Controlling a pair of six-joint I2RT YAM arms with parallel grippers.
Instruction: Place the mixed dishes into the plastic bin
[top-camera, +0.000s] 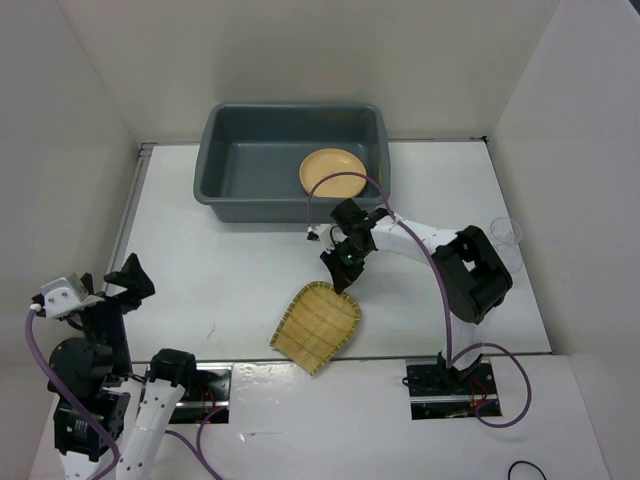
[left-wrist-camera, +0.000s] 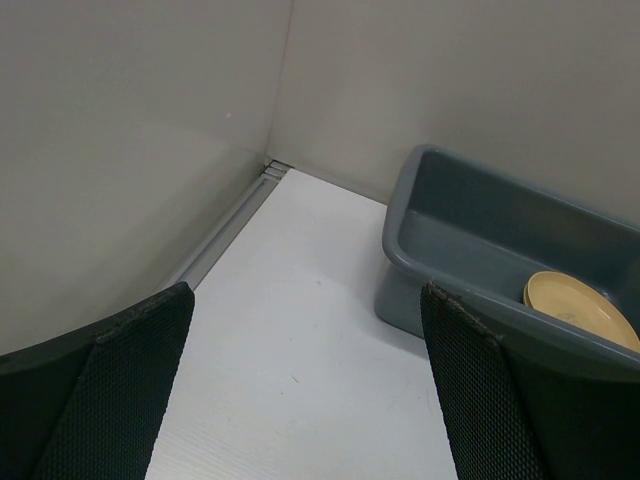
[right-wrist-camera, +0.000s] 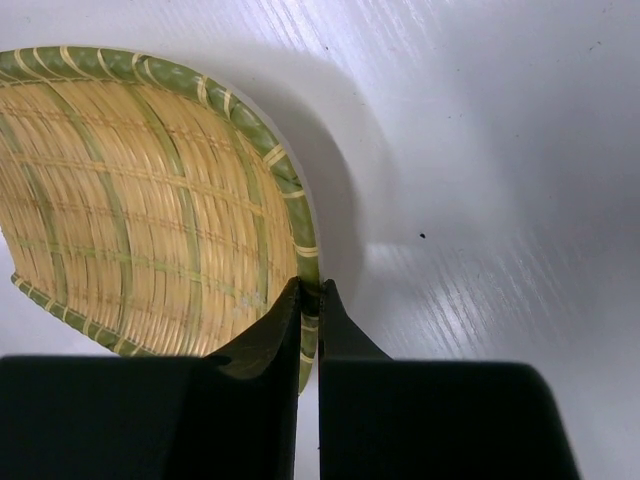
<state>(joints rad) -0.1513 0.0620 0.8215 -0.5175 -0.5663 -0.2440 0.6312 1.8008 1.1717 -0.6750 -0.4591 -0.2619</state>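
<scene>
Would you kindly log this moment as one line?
right tool shut on bamboo tray rim | left tool open, empty | plate in bin

Bamboo tray (right-wrist-camera: 140, 200) cropped (left edge).

My right fingers (right-wrist-camera: 262, 345) are black. The tray (right-wrist-camera: 150, 200) is pale yellow woven bamboo with green strips and a green-banded rim. The bin (top-camera: 250, 205) is dark grey; the plate (top-camera: 333, 170) is yellow-tan. My left fingers (left-wrist-camera: 110, 400) carry black mesh-patterned pads. The worktop (top-camera: 220, 270) is white.
</scene>
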